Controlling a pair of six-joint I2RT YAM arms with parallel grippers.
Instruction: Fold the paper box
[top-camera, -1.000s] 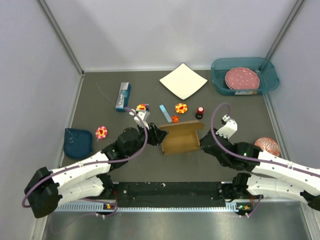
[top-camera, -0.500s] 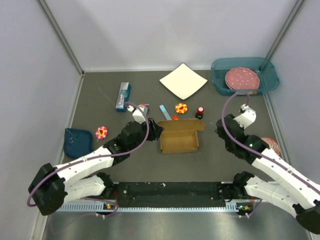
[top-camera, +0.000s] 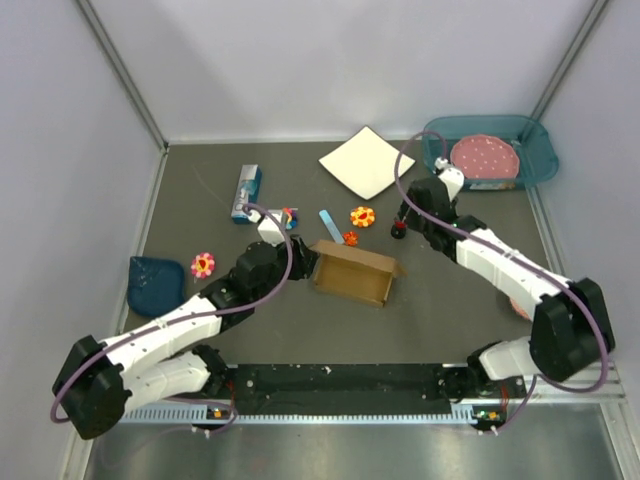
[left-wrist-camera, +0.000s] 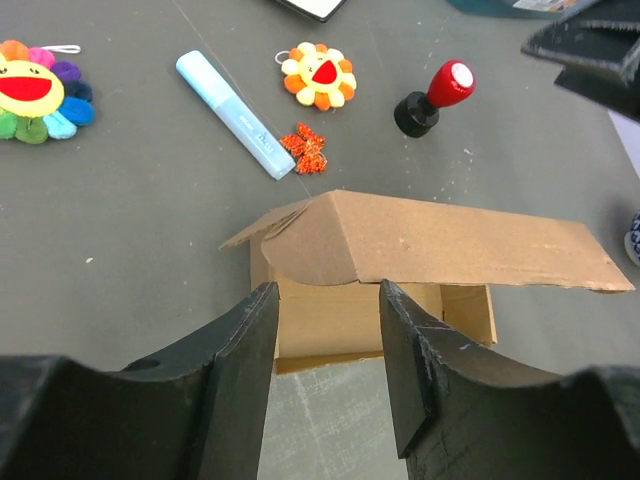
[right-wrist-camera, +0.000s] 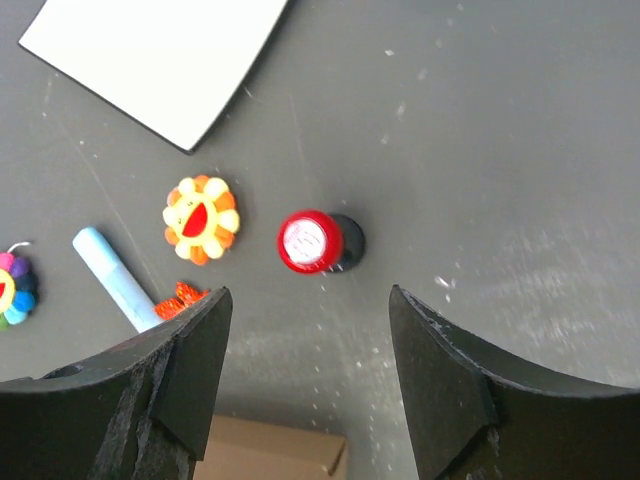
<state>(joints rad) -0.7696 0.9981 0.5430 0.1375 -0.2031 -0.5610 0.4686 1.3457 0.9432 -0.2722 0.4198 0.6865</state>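
Top camera first: the paper box (top-camera: 352, 272) sits mid-table between the arms. It is brown and half-formed, one long flap raised, and turned a little off square. The left gripper (top-camera: 308, 264) is right at the box's left end. The right gripper (top-camera: 408, 212) hovers behind the box, just over a red stamp (top-camera: 399, 228). Along the back are a white square sheet (top-camera: 366, 162) and a teal bin (top-camera: 535, 165) holding a pink dotted plate (top-camera: 484, 157). A small blue carton (top-camera: 246, 192) has print too small to read. A dark blue pouch (top-camera: 155, 283) lies far left with a flower toy (top-camera: 203, 264) beside it.

Left wrist camera: the left gripper's fingers (left-wrist-camera: 240, 380) stand apart and pinch nothing. The box's near wall shows in the gap, and its flap (left-wrist-camera: 430, 245) slopes over the hollow. Beyond it lie a light blue marker (left-wrist-camera: 235, 113), its lettering unreadable, and an orange trinket (left-wrist-camera: 306, 147) touching the marker's tip. Further off are a sunflower toy (left-wrist-camera: 319, 74), a rainbow flower (left-wrist-camera: 35, 88) and the stamp. Part of the right gripper pokes into the top right corner.

Right wrist camera: this one looks down at a slant with the jaws spread wide and empty. The stamp (right-wrist-camera: 310, 242) stands upright just ahead of the tips, and its white cap face carries no mark I can read. The sunflower toy, marker and trinket lie to the stamp's left. One brown corner of the box (right-wrist-camera: 270, 450) shows at the bottom edge.
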